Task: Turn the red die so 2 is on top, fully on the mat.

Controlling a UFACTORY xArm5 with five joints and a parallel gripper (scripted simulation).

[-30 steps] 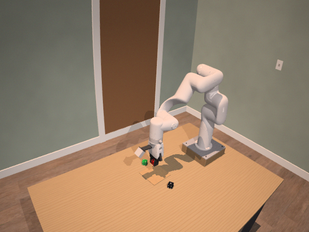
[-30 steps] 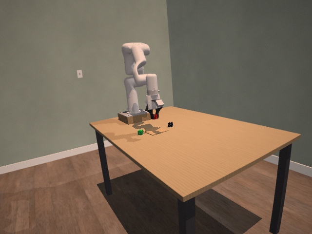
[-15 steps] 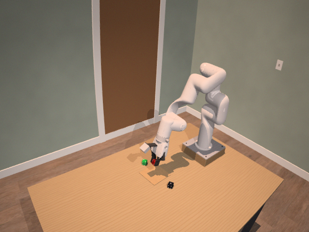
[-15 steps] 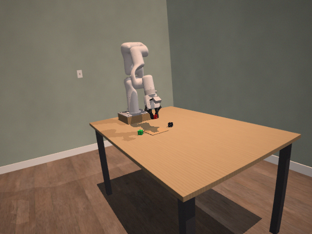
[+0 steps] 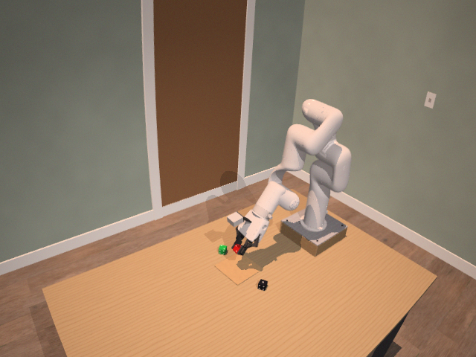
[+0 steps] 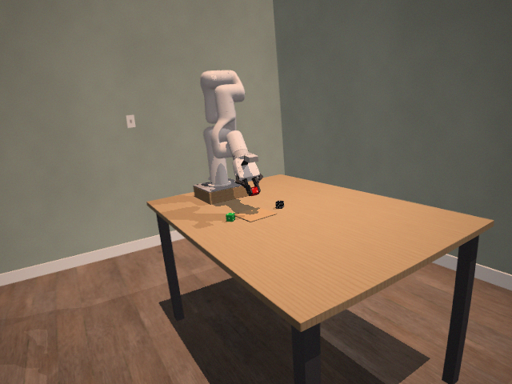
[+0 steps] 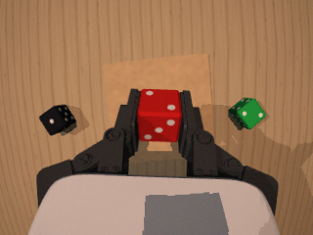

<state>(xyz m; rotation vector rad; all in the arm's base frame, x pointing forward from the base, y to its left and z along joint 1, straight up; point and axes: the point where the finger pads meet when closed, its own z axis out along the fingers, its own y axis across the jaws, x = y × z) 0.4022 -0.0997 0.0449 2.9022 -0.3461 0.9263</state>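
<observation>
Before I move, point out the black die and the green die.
Black die [image 5: 262,284] [image 6: 279,204] [image 7: 58,119]: top, exterior, wrist; its body.
Green die [image 5: 222,249] [image 6: 230,217] [image 7: 248,114]: top, exterior, wrist; its body.

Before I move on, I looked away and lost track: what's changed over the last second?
The end effector has tilted, its upper end swinging toward the base. The red die stays gripped. The green die, black die and mat haven't visibly moved.
</observation>
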